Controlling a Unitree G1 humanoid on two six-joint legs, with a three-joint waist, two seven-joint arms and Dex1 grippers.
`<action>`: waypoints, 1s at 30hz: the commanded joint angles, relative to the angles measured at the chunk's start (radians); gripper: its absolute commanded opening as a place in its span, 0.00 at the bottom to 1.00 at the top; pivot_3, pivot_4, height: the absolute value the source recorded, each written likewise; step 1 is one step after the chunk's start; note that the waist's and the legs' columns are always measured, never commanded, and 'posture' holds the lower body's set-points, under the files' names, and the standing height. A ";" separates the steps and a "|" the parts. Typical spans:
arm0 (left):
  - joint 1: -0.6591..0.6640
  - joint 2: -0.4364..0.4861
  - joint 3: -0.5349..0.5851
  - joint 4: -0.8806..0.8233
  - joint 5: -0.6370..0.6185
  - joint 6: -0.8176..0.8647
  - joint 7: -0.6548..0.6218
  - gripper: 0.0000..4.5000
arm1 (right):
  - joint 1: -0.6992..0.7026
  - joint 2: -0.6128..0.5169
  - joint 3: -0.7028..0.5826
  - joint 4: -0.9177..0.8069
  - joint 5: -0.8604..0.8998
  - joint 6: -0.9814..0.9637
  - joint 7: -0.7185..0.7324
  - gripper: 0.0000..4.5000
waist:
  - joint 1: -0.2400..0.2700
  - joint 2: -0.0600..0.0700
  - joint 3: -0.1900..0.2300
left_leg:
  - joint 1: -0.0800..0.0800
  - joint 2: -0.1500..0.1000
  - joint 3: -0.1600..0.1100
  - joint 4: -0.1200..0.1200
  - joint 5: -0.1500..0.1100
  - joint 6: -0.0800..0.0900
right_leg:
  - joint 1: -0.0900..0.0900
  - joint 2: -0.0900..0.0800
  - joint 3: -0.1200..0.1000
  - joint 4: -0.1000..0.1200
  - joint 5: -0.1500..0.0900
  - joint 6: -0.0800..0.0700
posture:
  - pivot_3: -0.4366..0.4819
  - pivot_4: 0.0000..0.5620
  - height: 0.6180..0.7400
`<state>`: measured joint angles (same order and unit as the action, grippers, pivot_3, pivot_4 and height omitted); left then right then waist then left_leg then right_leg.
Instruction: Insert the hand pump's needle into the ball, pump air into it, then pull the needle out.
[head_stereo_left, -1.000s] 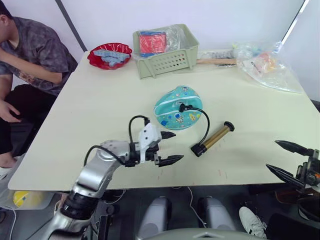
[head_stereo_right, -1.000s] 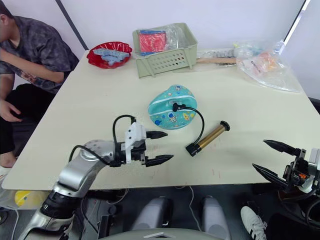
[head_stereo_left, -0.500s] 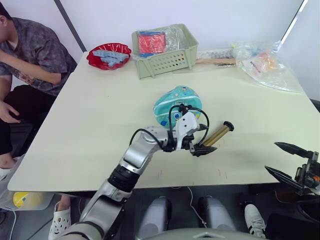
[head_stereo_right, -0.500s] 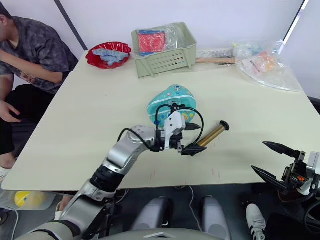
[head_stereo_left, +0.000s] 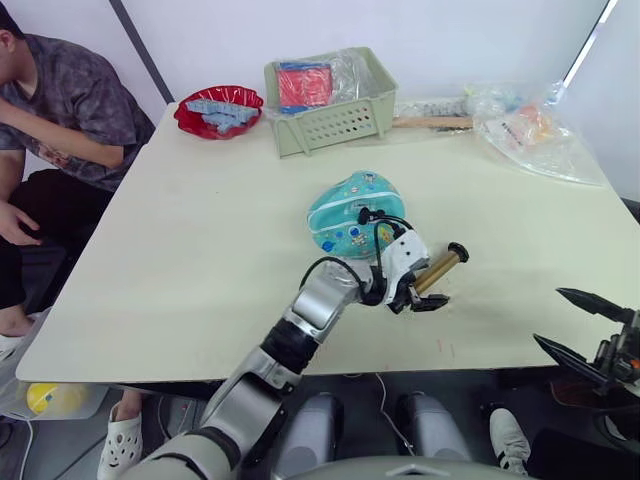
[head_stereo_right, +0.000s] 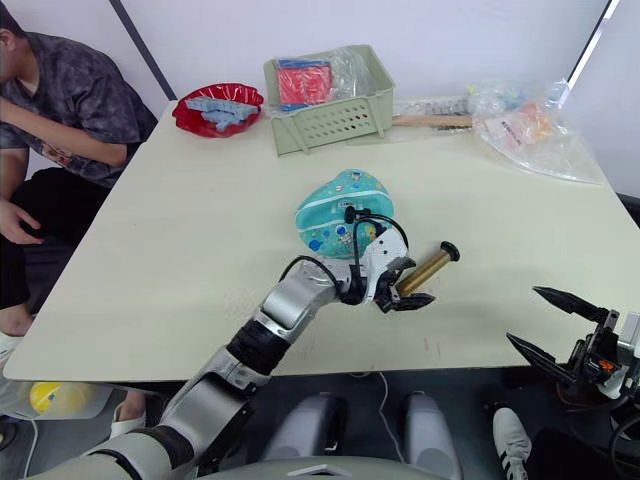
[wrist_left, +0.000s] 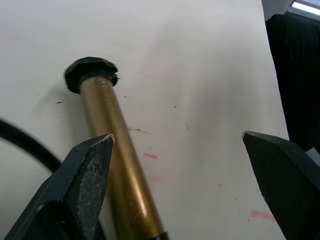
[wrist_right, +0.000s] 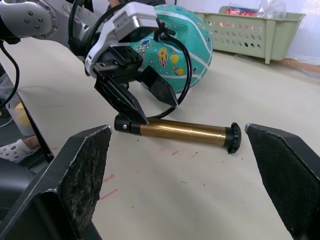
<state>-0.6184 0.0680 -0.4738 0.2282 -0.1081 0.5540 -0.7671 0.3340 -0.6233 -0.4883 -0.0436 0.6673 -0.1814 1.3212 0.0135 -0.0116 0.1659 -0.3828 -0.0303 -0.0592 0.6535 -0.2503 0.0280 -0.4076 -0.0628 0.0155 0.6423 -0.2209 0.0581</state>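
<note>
In the left eye view, the left gripper (head_stereo_left: 422, 288) has its two black fingers spread apart, over the hose end of the hand pump (head_stereo_left: 432, 271), which lies flat on the cream table (head_stereo_left: 200, 240). The teal ball (head_stereo_left: 354, 213) sits just behind the gripper, and a thin black hose (head_stereo_left: 385, 218) curves from the top of the ball to the pump. The needle is too small to tell. The right gripper (head_stereo_left: 577, 324) is well apart from the pump, over the table's near right part, with its fingers wide open and nothing between them.

In the left wrist view, one finger (wrist_left: 80, 175) is just beside the brass cylinder of the pump, and the other finger is far on the opposite side. The black end cap (wrist_left: 90, 72) is ahead of them.

In the right wrist view, the left gripper's fingers straddle the black cap at the hose end of the pump, the ball is behind, and a green basket (wrist_right: 255, 30) stands far behind.
</note>
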 joint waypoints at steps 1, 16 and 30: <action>-0.050 -0.053 -0.010 0.049 0.045 -0.007 0.059 0.97 | 0.010 0.007 -0.028 -0.024 0.003 -0.025 -0.012 1.00 | 0.000 0.000 0.000 | 0.000 0.000 0.000 0.000 0.000 0.000 | 0.000 0.000 0.000 0.000 0.000 0.000 | 0.48 0.27 0.98; -0.069 -0.110 -0.065 0.181 0.190 -0.012 0.142 0.97 | 0.006 0.005 -0.023 -0.018 0.002 -0.034 -0.028 1.00 | 0.000 0.000 0.000 | 0.000 0.000 0.000 0.000 0.000 0.000 | 0.000 0.000 0.000 0.000 0.000 0.000 | 0.48 0.27 0.98; -0.050 -0.096 -0.051 0.166 0.200 -0.021 0.113 0.22 | -0.004 0.013 -0.015 -0.025 0.011 -0.012 -0.055 1.00 | -0.001 0.000 0.000 | 0.000 0.000 0.000 0.000 0.000 0.000 | 0.000 0.000 0.000 0.000 0.000 0.000 | 0.48 0.27 0.98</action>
<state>-0.6707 -0.0287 -0.5302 0.4232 0.0946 0.5485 -0.6386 0.3339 -0.6140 -0.4880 -0.0435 0.6664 -0.1986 1.2785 0.0125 -0.0118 0.1660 -0.3828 -0.0304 -0.0592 0.6534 -0.2504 0.0280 -0.4077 -0.0629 0.0155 0.6421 -0.2209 0.0585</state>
